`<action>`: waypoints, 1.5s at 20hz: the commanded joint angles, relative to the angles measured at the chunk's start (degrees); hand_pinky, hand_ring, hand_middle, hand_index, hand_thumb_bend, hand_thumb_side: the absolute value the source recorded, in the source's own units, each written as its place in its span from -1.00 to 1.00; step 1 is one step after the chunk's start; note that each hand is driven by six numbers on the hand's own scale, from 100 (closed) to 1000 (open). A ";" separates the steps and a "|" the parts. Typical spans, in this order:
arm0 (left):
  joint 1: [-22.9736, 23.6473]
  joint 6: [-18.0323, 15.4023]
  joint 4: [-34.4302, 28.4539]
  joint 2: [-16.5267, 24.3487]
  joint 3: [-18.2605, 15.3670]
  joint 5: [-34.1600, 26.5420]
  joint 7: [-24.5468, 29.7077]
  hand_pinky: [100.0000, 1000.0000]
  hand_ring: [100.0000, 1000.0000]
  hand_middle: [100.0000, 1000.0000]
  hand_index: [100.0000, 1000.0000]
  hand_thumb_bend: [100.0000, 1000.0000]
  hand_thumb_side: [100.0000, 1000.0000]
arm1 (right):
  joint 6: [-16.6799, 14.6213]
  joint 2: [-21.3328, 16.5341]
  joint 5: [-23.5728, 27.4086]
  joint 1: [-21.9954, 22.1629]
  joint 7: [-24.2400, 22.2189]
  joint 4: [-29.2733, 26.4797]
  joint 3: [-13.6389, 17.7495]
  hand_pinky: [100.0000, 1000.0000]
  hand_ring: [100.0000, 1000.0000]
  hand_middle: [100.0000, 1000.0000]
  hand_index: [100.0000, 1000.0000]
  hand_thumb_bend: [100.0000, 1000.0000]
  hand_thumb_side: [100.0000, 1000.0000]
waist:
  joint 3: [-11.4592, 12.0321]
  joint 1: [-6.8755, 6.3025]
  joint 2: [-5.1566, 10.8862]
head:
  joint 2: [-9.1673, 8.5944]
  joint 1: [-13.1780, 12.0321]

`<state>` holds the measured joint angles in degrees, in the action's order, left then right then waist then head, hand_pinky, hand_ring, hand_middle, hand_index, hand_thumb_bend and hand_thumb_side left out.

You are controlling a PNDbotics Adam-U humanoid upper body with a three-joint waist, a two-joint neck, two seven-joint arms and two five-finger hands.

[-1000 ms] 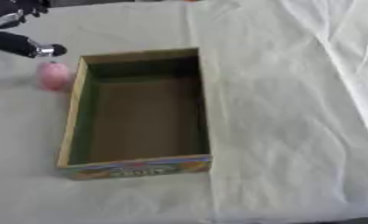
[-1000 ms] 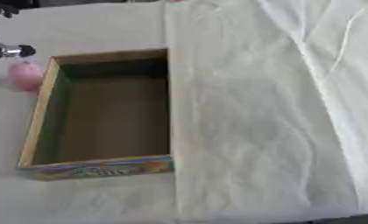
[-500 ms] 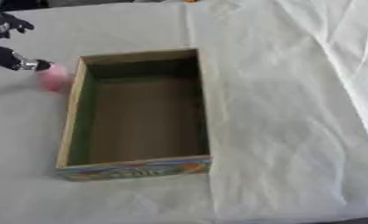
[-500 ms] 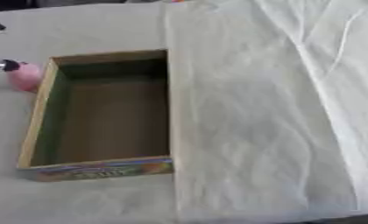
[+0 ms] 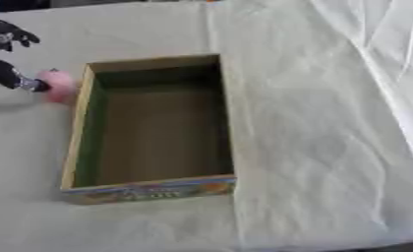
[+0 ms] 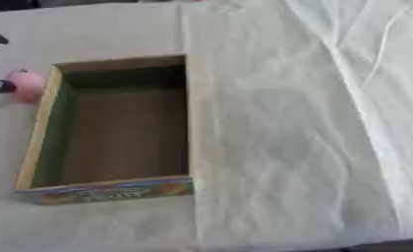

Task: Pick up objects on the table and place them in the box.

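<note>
Left eye view
Box (image 5: 81, 142): open, empty, long side running near to far on the table (image 5: 330, 147), which is covered in a pale creased cloth.
Pink thing (image 5: 58, 85): small and rounded, on the table just outside the box's far left corner, close beside the wall; I cannot tell whether it touches.
Left robot hand (image 5: 5, 55): comes in from the left edge. One dark finger with a silver band behind its tip reaches the pink thing's left side; other fingers are curled higher up, away from it. They look spread apart, with nothing pinched or closed round.
Why so: the finger at the side suggests the hand is lining up to take the pink thing; the box stands right beside it, so the carry should be short.

Right eye view
Box: the same open, empty box, colourful print on its near end wall (image 6: 106, 191).
Pink thing: at the left edge, beside the far left corner.
Left robot hand: only a fingertip and a dark scrap show at the left edge.
Right robot hand: in neither view.
</note>
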<state>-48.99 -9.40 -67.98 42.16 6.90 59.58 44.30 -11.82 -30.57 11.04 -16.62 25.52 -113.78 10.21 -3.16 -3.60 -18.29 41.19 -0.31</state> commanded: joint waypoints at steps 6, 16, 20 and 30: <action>-1.76 -0.64 3.77 -0.72 0.42 2.40 -3.02 0.31 0.55 0.66 1.00 -0.42 0.07 | -0.04 -1.08 -0.27 -0.37 -0.34 -0.81 0.56 -0.05 0.12 0.08 0.51 -1.00 1.00 | -0.24 0.21 0.74 | -0.37 -0.13; -2.44 -2.84 7.21 -2.69 1.39 5.51 -3.67 0.27 0.53 0.61 1.00 -0.37 0.09 | -0.01 -0.84 -0.17 -0.36 -0.53 -0.81 0.54 -0.05 0.12 0.07 0.51 -1.00 1.00 | -0.68 0.29 0.57 | -0.45 -0.39; -2.22 -4.03 6.85 -2.68 1.54 5.91 -4.44 0.16 0.43 0.41 0.91 -0.40 0.00 | -0.05 -0.82 -0.11 -0.33 -0.48 -0.81 0.57 -0.05 0.12 0.07 0.51 -1.00 1.00 | -0.66 0.31 0.50 | -0.31 -0.42; -0.52 -5.19 2.79 -1.91 1.66 2.69 -8.40 -0.08 0.16 0.08 0.35 -0.74 -0.29 | -0.03 -0.71 0.12 -0.29 -0.10 -0.81 0.60 -0.05 0.12 0.07 0.51 -1.00 1.00 | -0.52 0.39 0.42 | -0.30 -0.53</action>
<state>-48.85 -14.57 -64.20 38.25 8.63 62.75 36.47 -11.77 -30.50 11.04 -16.60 25.26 -113.78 10.21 -3.74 -3.43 -18.75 41.19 -0.70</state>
